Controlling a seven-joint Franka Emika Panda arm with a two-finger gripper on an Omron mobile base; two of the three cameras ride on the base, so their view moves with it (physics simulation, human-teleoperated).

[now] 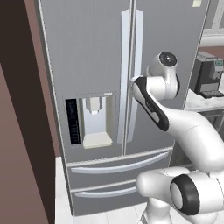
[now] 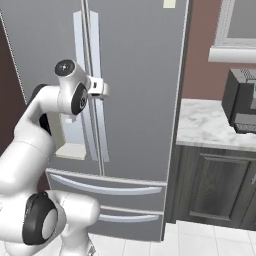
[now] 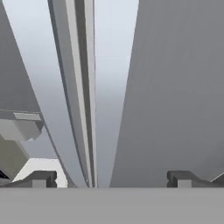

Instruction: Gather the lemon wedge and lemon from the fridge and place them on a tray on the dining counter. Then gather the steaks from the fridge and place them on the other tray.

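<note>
**Fridge front, doors shut: nothing gathered yet**

At nine o'clock in the left base view: water and ice dispenser (image 1: 89, 120), recessed in the left door, idle.

At the centre: fridge (image 1: 92, 48), grey, French-door type with two drawers below. Both upper doors closed, seam between them unbroken. Paired vertical handles, left door handle (image 3: 65, 100) and right door handle (image 3: 111, 87), stand on either side of the seam.

At the handles: gripper (image 3: 111, 179), claw released, jaws spread wide with nothing gripped between them. In the hand view the right door handle runs up between the two fingertips (image 3: 41, 178), so the claw looks lined up to straddle it. Whether the pads touch it I cannot tell.

At three o'clock in the right base view: marble counter (image 2: 207, 125) over dark cabinets, with a coffee machine (image 2: 242, 102) on it.

Task items: lemon wedge, lemon and steaks are presumably inside the closed fridge, hidden from where I stand.

Progress, by my reckoning: opening stage. Door to be grasped and swung open; then every fetch, carry and placement on the trays remains.
</note>
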